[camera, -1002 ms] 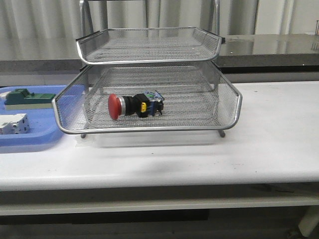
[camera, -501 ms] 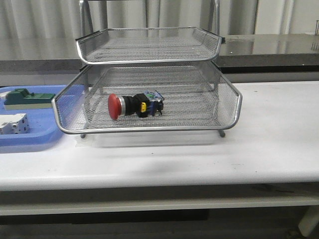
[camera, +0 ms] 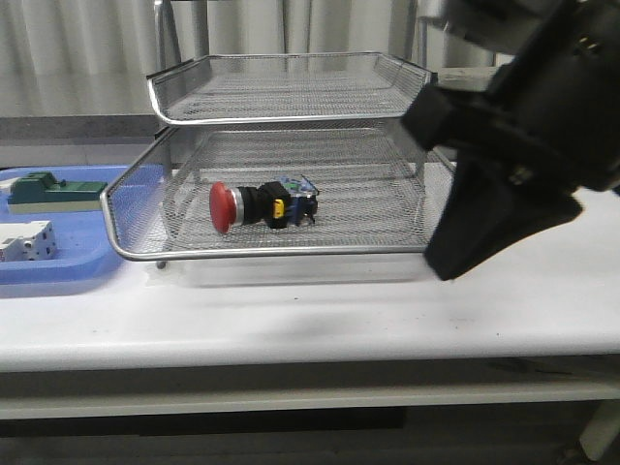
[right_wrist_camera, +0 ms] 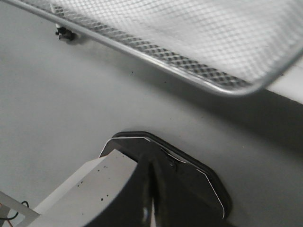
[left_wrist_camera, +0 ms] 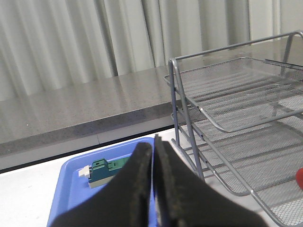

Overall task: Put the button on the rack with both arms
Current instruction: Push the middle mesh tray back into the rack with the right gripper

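Note:
The button (camera: pixel 257 205) lies on its side on the lower pulled-out tier of the silver wire rack (camera: pixel 291 250), red head to the left. My right gripper (camera: pixel 448 263) is shut and empty. It hangs close to the camera, in front of the rack's right front corner, apart from the button. In the right wrist view the shut fingers (right_wrist_camera: pixel 163 198) sit over the white table below the rack's rim (right_wrist_camera: pixel 189 75). My left gripper (left_wrist_camera: pixel 153 147) is shut and empty, pointing level toward the blue tray beside the rack (left_wrist_camera: pixel 227 127). A red sliver of the button (left_wrist_camera: pixel 299 177) shows there.
A flat blue tray (camera: pixel 48 276) at the left holds a green-topped block (camera: pixel 53 191) and a white block (camera: pixel 24 240); tray (left_wrist_camera: pixel 75 189) and green block (left_wrist_camera: pixel 106 170) also show in the left wrist view. The right arm hides the rack's right side.
The right arm has swung into the front view at the right, where no arm showed before. The button and rack have not moved.

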`<state>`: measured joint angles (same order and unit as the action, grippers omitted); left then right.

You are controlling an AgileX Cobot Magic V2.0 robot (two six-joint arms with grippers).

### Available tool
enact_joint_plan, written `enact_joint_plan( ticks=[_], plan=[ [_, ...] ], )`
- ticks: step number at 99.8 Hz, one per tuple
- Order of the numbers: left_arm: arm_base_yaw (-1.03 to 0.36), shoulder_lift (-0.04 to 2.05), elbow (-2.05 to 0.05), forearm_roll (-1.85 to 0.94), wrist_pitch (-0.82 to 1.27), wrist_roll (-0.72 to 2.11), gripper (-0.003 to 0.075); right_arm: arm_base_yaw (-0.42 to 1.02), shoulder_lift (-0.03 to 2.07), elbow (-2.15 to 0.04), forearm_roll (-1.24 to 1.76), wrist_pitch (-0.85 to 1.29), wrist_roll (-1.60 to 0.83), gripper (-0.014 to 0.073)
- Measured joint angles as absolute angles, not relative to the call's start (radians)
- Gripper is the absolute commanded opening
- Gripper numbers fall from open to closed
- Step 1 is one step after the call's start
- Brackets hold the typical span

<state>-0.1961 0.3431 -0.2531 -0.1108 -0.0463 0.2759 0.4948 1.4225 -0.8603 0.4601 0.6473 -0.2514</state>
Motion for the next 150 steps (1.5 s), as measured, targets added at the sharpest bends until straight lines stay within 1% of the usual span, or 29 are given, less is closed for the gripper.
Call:
enact_joint_plan(
  ticks=[25,48,113,150],
  plan=[
    [-0.196,0.343,-0.253,-0.111,-0.046,0.276,0.0004,0.628,1.612,-1.001,0.379,0.637,-0.251,-0.0066],
    [-0.196,0.343,-0.253,-0.111,-0.046,0.276,0.0004,0.682,1.711,-1.085,0.296,0.637,-0.254,-0.0066],
    [-0.196,0.343,-0.253,-0.111,-0.046,0.275,0.0004,0.688,1.821,-1.254,0.063,0.640,-0.254,-0.0066],
    [-0.196,0.343,-0.253,-0.111,-0.046,0.275,0.0004,0.604,1.952,-1.448,0.008,0.635,-0.254,-0.0066]
  ],
)
